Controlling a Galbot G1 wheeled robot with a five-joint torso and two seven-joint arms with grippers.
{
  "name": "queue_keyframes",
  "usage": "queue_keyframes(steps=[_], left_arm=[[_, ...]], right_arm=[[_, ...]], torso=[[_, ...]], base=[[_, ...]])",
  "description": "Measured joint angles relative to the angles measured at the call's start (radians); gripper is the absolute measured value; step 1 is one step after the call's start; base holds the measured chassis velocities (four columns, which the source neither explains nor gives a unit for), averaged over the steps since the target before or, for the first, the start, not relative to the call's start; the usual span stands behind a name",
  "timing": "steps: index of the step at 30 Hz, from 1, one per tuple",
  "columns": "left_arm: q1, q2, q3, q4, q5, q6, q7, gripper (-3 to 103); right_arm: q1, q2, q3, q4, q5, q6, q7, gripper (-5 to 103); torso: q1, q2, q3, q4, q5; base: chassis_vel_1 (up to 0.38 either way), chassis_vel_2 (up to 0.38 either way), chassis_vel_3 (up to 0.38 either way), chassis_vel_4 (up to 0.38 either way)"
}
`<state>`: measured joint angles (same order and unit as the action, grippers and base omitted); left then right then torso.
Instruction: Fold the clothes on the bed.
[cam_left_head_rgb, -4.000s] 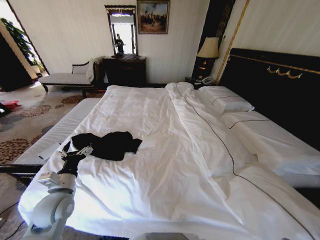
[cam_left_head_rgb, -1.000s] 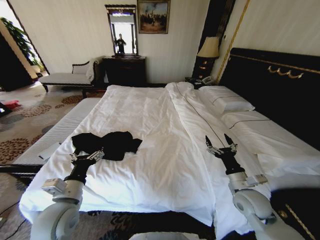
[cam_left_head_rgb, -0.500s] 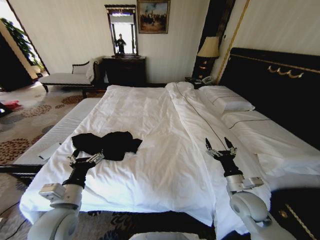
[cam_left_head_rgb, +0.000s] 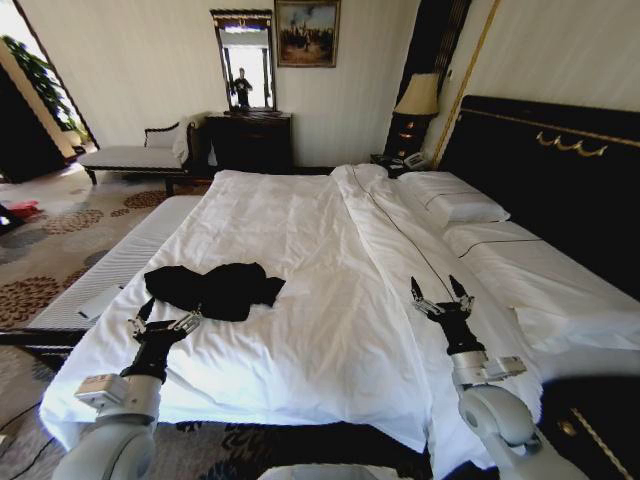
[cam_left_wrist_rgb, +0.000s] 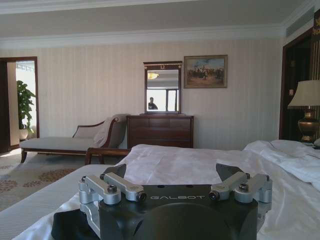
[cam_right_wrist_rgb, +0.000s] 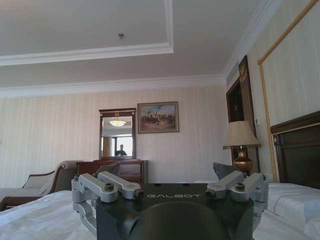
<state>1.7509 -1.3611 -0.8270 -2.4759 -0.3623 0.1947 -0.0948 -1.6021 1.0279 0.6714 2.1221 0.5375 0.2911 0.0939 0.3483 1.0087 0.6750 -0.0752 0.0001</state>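
White bed (cam_left_head_rgb: 330, 300) carries the crumpled black T-shirt (cam_left_head_rgb: 215, 287) at 9 o'clock; left pincer (cam_left_head_rgb: 163, 326) is held spread just short of its near edge, right pincer (cam_left_head_rgb: 441, 298) spread at 4 o'clock, presumably staged for flattening.

I see pale striped walls, a dark wooden dresser (cam_left_head_rgb: 250, 140) under a tall mirror (cam_left_head_rgb: 246, 62), a framed painting (cam_left_head_rgb: 306, 33) beside it, a chaise (cam_left_head_rgb: 135, 152) on patterned carpet (cam_left_head_rgb: 45, 250), an unlit lamp (cam_left_head_rgb: 417, 98), and what may be a potted plant (cam_left_wrist_rgb: 23, 107) by the doorway
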Motion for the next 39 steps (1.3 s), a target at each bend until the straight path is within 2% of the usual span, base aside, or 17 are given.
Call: queue_keyframes(steps=[13,24,39], left_arm=[[-0.002,-0.003,0.0,0.002,-0.002,-0.007,0.001,100],[-0.018,0.008,-0.001,0.031,-0.005,-0.012,0.001,100],[-0.041,0.018,0.002,0.055,-0.011,-0.013,0.001,100]], right_arm=[[0.002,-0.008,0.011,-0.001,-0.012,-0.002,0.035,100],[0.019,0.014,-0.009,-0.034,-0.022,-0.002,0.032,100],[0.029,0.003,-0.014,-0.051,-0.022,-0.002,0.028,100]], torso=[[0.0,0.0,0.0,0.0001,-0.0001],[0.0,0.0,0.0,0.0001,-0.0001],[0.0,0.0,0.0,0.0,0.0]], base=[[0.02,0.017,-0.017,-0.019],[0.031,0.067,-0.033,-0.069],[0.013,0.081,-0.005,-0.078]])
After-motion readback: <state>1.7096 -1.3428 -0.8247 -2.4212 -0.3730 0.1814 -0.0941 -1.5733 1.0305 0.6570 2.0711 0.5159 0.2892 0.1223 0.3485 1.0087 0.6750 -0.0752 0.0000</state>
